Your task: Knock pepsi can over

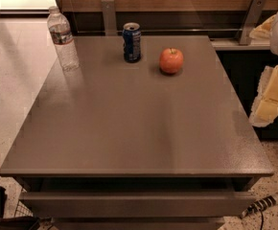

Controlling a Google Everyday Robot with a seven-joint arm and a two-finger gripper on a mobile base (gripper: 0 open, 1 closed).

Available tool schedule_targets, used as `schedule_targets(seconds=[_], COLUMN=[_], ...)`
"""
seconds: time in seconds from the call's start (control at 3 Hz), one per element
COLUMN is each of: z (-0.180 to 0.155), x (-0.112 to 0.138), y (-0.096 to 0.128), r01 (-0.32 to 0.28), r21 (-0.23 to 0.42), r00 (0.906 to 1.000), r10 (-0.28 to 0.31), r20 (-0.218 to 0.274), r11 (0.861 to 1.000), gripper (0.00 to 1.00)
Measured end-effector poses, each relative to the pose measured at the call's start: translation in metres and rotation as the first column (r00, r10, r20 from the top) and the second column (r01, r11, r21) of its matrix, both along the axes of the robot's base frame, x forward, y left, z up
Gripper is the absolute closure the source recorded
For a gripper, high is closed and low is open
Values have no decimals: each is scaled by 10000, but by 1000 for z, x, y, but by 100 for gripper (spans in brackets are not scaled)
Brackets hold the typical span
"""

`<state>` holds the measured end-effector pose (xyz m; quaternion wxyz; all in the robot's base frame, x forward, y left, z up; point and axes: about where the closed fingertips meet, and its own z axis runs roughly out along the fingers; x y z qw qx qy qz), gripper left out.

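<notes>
The pepsi can is dark blue with a silver top rim. It stands upright near the far edge of the grey table, left of centre. My gripper, with yellowish padding, hangs at the right edge of the view, beyond the table's right side. It is well away from the can and touches nothing on the table.
A red-orange apple sits just right of the can. A clear plastic water bottle stands at the table's far left corner. A wooden wall with metal brackets runs behind the table. A cable lies on the floor at the lower right.
</notes>
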<state>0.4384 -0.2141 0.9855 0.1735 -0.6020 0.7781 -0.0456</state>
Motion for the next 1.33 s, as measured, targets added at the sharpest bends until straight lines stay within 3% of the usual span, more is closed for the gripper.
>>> schedule_targets(seconds=[0.67, 1.0, 1.33], z=[1, 2, -5], x=[10, 28, 70], y=[8, 22, 46], r01=[181, 478, 330], r21=[-9, 540, 2454], r00=[9994, 9946, 9783], r10=[-180, -525, -816], r20=[285, 890, 1907], r11=[9998, 9974, 9689], gripper=[0, 0, 0])
